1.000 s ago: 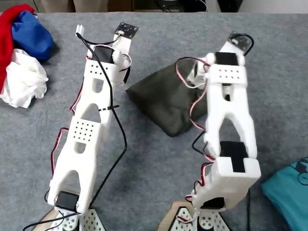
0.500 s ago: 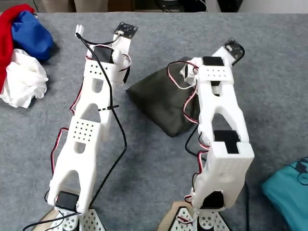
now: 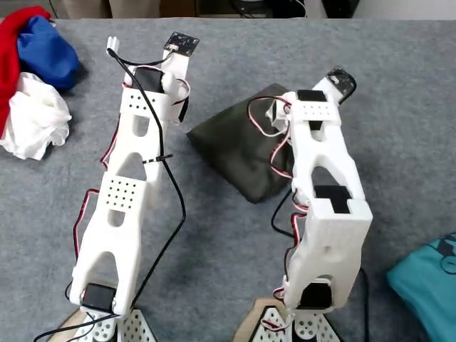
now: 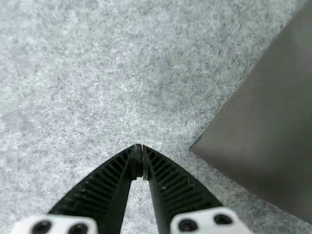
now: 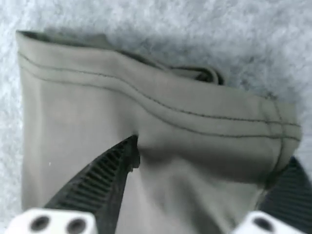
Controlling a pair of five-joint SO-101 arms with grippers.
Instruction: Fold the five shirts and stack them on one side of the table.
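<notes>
Listing from the desk's (image 3: 235,43) left edge: red shirt (image 3: 13,35), blue shirt (image 3: 46,51) and white shirt (image 3: 32,117), bunched at the far left corner. Left jaws, closed, over bare desk just beside a corner of the olive shirt (image 3: 235,146). Olive shirt, folded, mid-desk. Right jaws, spread open over its stitched hem. Teal shirt (image 3: 427,285), near right corner.

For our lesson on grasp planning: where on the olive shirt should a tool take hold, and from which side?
Probably the stitched hem of the olive shirt, approached from above. It is a doubled, slightly raised band, and the open right tool hangs above it. The corner beside the shut left tool lies flat on the table, likely harder to pinch.
</notes>
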